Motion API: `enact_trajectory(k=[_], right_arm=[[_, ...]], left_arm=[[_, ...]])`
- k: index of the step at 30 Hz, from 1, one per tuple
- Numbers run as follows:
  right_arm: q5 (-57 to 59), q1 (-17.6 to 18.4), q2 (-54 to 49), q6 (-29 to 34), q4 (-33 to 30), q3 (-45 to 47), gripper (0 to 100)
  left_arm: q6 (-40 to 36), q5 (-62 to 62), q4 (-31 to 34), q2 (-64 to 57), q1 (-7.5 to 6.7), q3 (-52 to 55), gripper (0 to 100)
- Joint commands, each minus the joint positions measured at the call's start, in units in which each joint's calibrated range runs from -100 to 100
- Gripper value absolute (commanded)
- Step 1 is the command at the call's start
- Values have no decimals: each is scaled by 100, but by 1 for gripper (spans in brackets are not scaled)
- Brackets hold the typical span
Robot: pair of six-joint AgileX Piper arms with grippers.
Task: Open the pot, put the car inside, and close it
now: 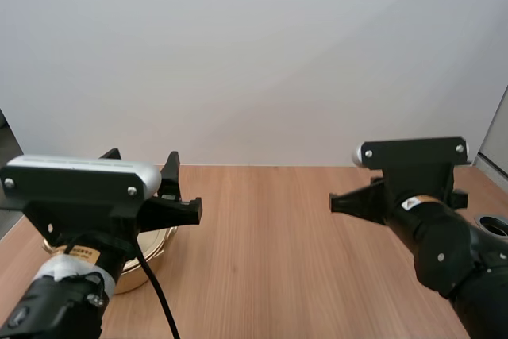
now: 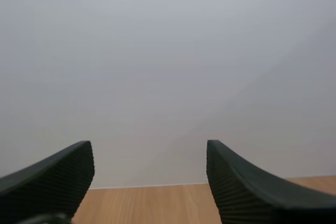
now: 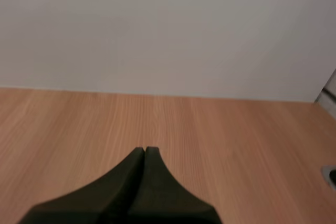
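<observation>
The left end effector [image 2: 148,148] hangs wide open, level and facing the wall, while the gold pot [image 1: 155,253] sits on the desk [image 1: 270,267] below and behind it, under its arm; whether the lid is on cannot be told. The right end effector [image 3: 144,153] is narrow, fingers pressed into one wedge and holding nothing, with the pot well off to its left. The step in hand looks like opening the pot: the left arm should draw back and tip down until the pot's top lies between its fingers, centre there, then close and lift straight up so the pot does not drag
</observation>
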Motion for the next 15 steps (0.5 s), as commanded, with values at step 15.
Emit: enact_trajectory(k=[15], right_arm=[[-1060, -6, 3, 23, -22, 1492, 0]], left_arm=[[-393, 2094, 34, -70, 268, 742, 100]])
